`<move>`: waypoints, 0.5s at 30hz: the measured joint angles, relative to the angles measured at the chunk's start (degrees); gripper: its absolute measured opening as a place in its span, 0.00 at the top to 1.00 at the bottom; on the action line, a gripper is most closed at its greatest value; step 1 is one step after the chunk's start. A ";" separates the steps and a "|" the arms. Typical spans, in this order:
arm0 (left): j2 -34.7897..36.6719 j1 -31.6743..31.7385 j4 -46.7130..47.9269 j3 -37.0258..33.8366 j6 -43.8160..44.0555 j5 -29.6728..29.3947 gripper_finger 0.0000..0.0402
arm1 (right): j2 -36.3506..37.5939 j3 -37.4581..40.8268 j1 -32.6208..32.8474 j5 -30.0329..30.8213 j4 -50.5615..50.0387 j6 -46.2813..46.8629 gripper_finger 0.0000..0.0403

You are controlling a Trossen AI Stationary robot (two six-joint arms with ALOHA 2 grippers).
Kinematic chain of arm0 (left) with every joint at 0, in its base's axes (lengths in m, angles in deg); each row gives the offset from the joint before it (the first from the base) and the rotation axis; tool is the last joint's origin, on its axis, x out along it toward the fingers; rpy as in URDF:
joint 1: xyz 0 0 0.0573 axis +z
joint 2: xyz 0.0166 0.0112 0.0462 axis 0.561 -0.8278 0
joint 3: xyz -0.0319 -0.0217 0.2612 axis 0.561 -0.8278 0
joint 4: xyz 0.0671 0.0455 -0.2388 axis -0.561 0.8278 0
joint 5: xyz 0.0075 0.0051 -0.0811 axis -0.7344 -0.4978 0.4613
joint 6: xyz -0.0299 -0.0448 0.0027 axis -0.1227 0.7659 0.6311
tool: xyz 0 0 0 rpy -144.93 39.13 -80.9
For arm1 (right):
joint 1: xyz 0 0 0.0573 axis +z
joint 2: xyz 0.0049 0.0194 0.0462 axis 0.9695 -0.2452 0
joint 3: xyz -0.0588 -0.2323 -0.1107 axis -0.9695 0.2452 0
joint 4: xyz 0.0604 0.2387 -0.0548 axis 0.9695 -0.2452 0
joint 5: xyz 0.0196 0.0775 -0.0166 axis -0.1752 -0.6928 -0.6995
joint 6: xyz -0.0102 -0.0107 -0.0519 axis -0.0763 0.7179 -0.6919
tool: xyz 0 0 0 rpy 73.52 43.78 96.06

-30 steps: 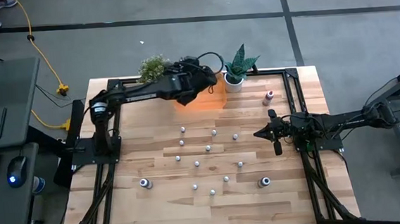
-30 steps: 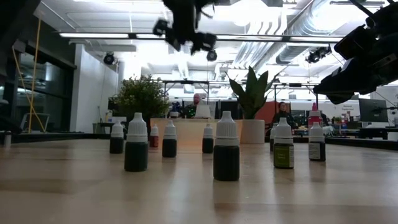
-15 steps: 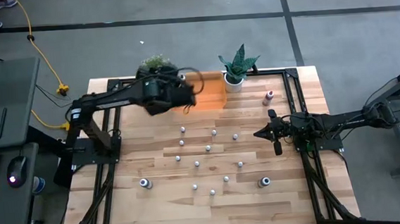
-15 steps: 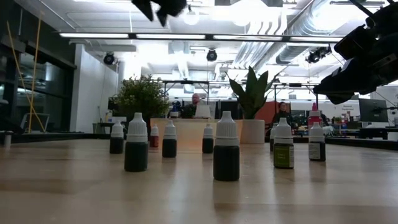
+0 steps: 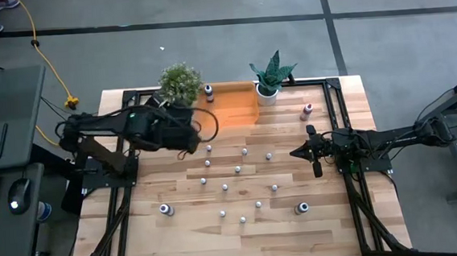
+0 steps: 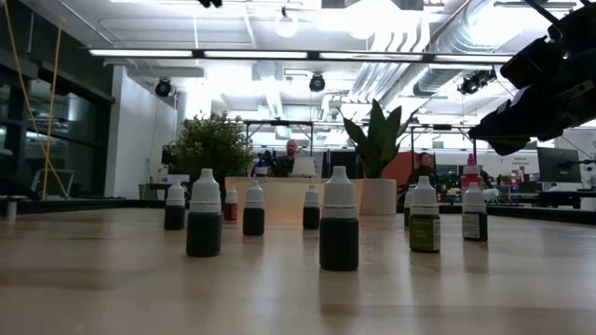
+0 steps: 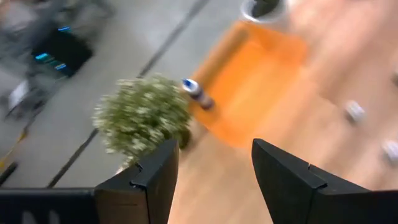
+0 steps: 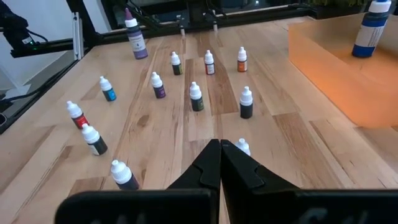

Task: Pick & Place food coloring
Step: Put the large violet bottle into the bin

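Observation:
Several tiny white-capped food coloring bottles (image 5: 236, 172) stand upright on the wooden table, also in the low view (image 6: 338, 233) and the right wrist view (image 8: 196, 98). A larger blue bottle (image 5: 208, 90) (image 7: 199, 94) stands on the far left corner of the orange tray (image 5: 235, 105). A pink bottle (image 5: 308, 109) stands near the right rail. My left gripper (image 5: 194, 138) (image 7: 214, 163) hangs open and empty over the table's left part, near side of the tray. My right gripper (image 5: 298, 151) (image 8: 219, 144) is shut, empty, and waits at the right.
Two potted plants stand at the far edge: a bushy one (image 5: 180, 83) and a spiky one (image 5: 272, 76), either side of the tray. Two larger bottles (image 5: 166, 210) (image 5: 302, 208) stand toward the near edge. Black frame rails (image 5: 126, 163) run along both sides.
My left arm has swung back from above the orange tray toward the table's left and near side, leaving the low view at its top. The blue bottle, hidden under the arm before, now shows standing on the tray. The right arm kept still.

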 joint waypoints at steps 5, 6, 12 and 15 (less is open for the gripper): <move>5.46 -4.04 0.00 -7.62 -1.52 9.07 0.51 | -0.07 0.00 -0.02 0.02 -0.15 0.00 1.00; 6.90 -4.96 -0.03 -9.74 -0.79 10.43 0.51 | -0.07 0.01 -0.01 0.01 -0.13 0.00 1.00; 16.11 -12.54 0.03 -23.98 10.25 16.37 0.51 | -0.07 0.00 -0.01 0.01 -0.15 0.00 1.00; 20.07 -16.69 0.09 -30.06 17.47 19.26 0.51 | -0.07 0.00 0.00 0.00 -0.12 0.00 1.00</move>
